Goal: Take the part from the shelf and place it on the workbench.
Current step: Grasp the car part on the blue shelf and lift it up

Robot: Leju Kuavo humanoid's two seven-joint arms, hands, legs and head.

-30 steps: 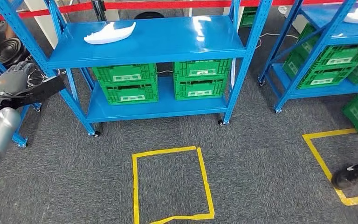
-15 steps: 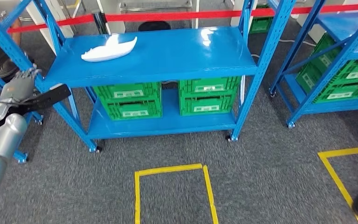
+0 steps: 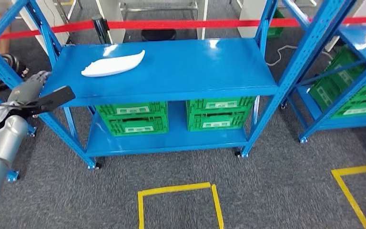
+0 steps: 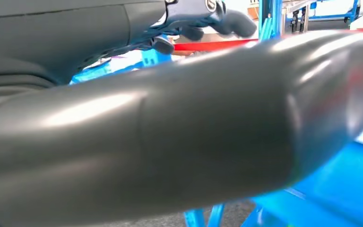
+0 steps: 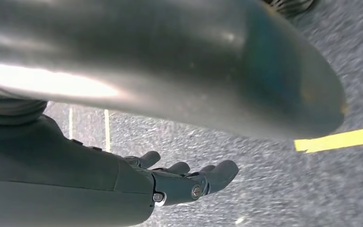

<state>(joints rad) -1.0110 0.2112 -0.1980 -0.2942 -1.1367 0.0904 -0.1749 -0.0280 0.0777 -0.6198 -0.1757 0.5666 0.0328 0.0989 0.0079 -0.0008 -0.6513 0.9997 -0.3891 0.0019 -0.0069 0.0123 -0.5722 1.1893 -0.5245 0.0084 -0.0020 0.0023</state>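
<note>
Part: a white, flat, leaf-shaped moulded part (image 3: 113, 65) is seen lying on the top board of the blue steel shelf rack (image 3: 171, 71), toward its left rear corner; it is touched by neither hand.

Left hand: the grey many-fingered left hand (image 3: 27, 88) is held up at the left edge of the head view, just beside the rack's left front post and well apart from the white part; a flat black piece (image 3: 52, 98) is seen jutting from it toward the rack, but what that piece is cannot be told; in the left wrist view the dark fingertips (image 4: 231, 21) are seen extended and a little apart, with nothing seen between them; whether something is gripped cannot be told for certain.

Right hand: the dark right hand (image 5: 189, 182) is seen in the right wrist view above grey carpet (image 5: 264, 189); its fingers are stretched out and slightly parted; nothing is held.

Lower board: four green plastic crates (image 3: 171, 117) are stacked in two pairs, side by side.

Floor: yellow tape outlines (image 3: 176, 191) are laid on the carpet in front of the rack.

Background: a red barrier belt (image 3: 181, 24) is stretched behind the rack; a second blue rack (image 3: 352, 81) with green crates is placed to the right.
</note>
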